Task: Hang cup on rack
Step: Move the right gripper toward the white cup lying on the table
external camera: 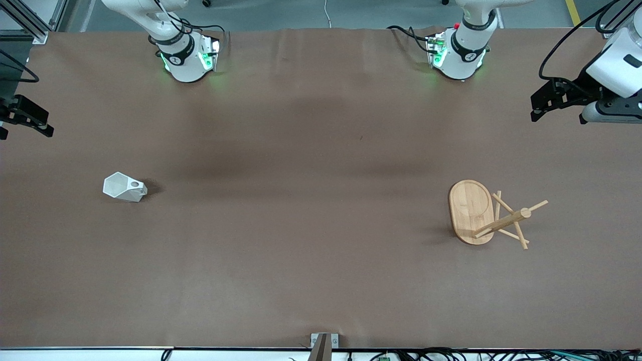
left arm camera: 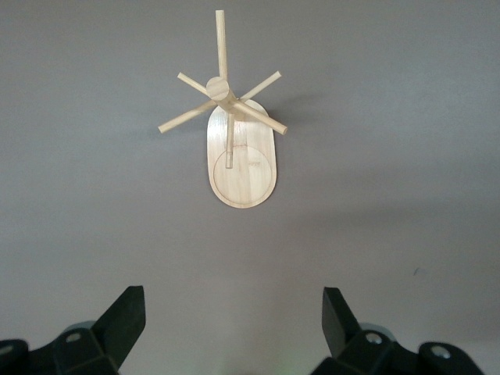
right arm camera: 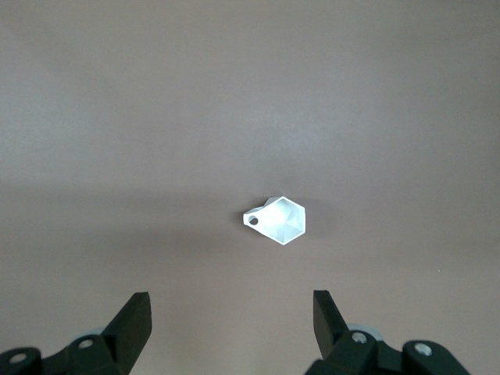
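Left gripper [external camera: 539,108]: upper right edge of frame in front view, up over the table's end on the left arm's side; fingers [left arm camera: 125,316] spread wide, nothing between them.
Right gripper [external camera: 25,123]: upper left edge of frame in front view, partly cut off, over the table's end on the right arm's side; fingers [right arm camera: 133,320] spread wide in right wrist view, holding nothing.
Arms: both wait, clear of the things on the table.
Cup [external camera: 124,187]: left-centre of frame in front view, white, faceted, standing upright on the table; hexagonal mouth shows in right wrist view [right arm camera: 281,219], handle tab with round hole on the side toward the frame's middle.
Rack [external camera: 489,213]: right-centre of frame in front view, bamboo, standing on its oval base; post and thin angled pegs at the base's lower end in frame, leaning right; seen from above in left wrist view [left arm camera: 238,148], mid-upper frame.
Cup vs rack: well apart, at about the same height in frame, not touching.
Table [external camera: 311,225]: brown cover, fills most of front view.
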`<state>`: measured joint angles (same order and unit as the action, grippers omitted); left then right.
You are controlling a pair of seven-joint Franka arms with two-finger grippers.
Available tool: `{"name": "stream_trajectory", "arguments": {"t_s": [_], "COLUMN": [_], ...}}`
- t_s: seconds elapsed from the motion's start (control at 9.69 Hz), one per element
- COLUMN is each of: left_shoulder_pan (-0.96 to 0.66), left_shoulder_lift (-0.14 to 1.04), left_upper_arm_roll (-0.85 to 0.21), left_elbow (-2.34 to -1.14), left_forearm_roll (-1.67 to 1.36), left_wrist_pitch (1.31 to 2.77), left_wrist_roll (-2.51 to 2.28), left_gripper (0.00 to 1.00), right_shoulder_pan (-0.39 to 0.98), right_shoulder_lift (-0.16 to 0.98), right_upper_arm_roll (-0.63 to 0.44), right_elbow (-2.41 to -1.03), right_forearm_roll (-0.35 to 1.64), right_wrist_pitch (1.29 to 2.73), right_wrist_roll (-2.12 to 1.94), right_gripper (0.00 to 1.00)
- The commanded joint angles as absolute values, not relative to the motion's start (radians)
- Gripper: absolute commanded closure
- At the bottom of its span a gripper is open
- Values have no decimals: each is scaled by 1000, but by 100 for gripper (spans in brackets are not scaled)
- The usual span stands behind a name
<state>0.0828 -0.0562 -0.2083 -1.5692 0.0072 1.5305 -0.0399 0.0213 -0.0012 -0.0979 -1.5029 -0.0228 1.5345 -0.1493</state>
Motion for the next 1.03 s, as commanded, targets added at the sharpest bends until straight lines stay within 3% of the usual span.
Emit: {"name": "stream_trajectory", "arguments": {"t_s": [0.0, 0.62, 0.93], "left_shoulder_pan": [84, 112, 115], "left_shoulder_lift": [-35, -34, -20], "left_upper_arm_roll": [-210, -209, -209], "left_elbow": [-1571, -1569, -1569], "left_forearm_roll": [9, 6, 0], "left_wrist_pitch": [1516, 1516, 1516], "left_wrist_roll": [-29, -18, -20], "left_gripper": [0, 0, 0], "right_shoulder_pan": [15, 2, -78], "right_shoulder_lift": [2, 21, 44], "right_upper_arm_roll": [-91, -92, -91], "right_elbow": [-1491, -1497, -1602], "right_forearm_roll": [-26, -26, -25], "right_wrist_pitch": [1534, 1551, 1671], "right_wrist_roll": [-160, -160, -205], "right_gripper": [8, 9, 9]}}
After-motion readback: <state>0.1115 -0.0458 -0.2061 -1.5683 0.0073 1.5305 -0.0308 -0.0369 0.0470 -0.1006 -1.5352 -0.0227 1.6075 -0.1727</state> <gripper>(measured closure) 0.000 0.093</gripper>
